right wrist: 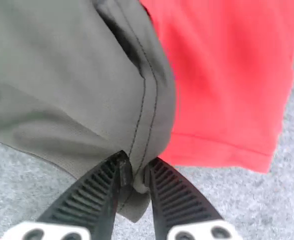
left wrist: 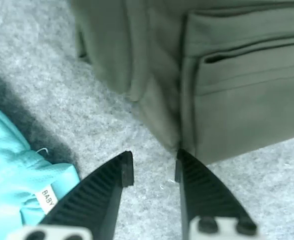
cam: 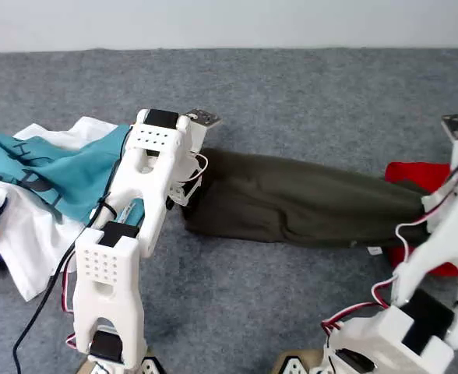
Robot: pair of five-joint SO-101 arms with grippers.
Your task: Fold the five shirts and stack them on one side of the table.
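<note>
My left arm (cam: 135, 210) stretches from the near edge toward the middle of the table (cam: 291, 93), wrist bent down at the left end of the olive shirt (cam: 291, 206). The left gripper (left wrist: 154, 165) stands partly open, its tips at the shirt's hem, one tip touching the cloth, and it holds nothing. My right arm (cam: 439, 241) comes up from the near right corner and bends over the olive shirt's right end, where the right gripper (right wrist: 139, 172) is pinched down on a seamed fold of that cloth.

The olive shirt lies stretched left to right across the centre. I count four garments: the olive one, one red shirt (cam: 420, 175) lying partly under its right end, and at the left one teal shirt (cam: 65, 175) crumpled over one white shirt (cam: 19, 249).
</note>
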